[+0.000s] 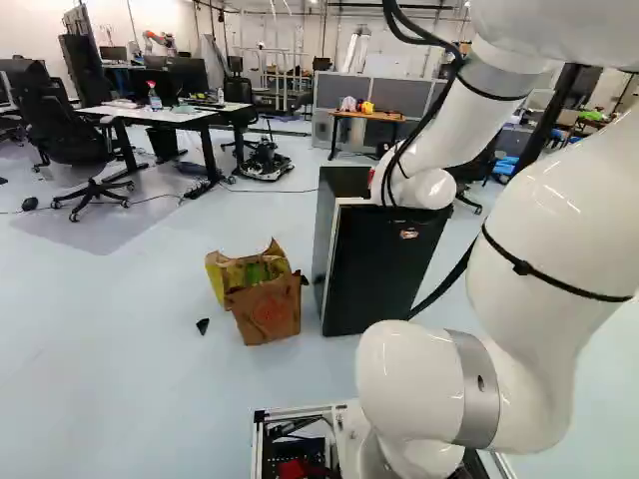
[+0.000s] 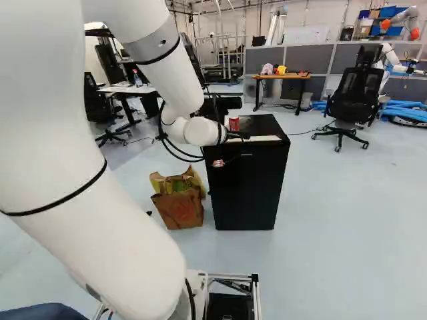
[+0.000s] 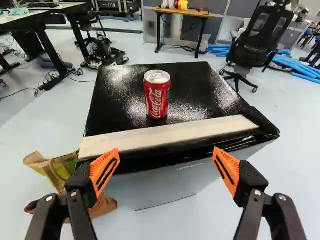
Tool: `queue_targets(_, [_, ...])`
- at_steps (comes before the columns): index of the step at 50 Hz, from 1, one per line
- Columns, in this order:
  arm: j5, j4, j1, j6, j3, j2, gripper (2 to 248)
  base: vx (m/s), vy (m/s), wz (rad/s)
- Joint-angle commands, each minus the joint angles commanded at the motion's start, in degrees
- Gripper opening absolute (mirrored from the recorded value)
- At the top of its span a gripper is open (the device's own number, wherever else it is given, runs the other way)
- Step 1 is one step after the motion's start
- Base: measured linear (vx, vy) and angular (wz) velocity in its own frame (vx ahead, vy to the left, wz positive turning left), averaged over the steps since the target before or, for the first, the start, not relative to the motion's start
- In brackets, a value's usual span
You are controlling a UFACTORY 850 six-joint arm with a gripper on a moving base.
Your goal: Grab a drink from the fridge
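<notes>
Standing on shut fridge (image 2: 247, 187), red can (image 3: 157, 97); beside fridge, paper bag (image 1: 270, 309), contents unclear; jaws spread wide.

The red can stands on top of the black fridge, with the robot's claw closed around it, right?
No, the claw isn't closed around the red can. In the wrist view its orange pads stand wide apart, and the can is ahead of them. The can does stand on top of the black fridge.

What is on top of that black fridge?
A red drink can stands upright on the fridge, and a pale strip lies along its front edge. What is under the strip is covered, and the fridge's front hides the inside.
</notes>
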Motion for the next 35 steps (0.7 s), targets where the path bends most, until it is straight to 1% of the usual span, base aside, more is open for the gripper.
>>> queue_targets(21, [4.5, -1.0, 0.4, 0.0, -2.3, -2.2, 247, 0.000, 0.000, 0.000])
queue_targets(35, [6.4, -1.3, 0.8, 0.0, -4.1, -4.0, 247, 0.000, 0.000, 0.000])
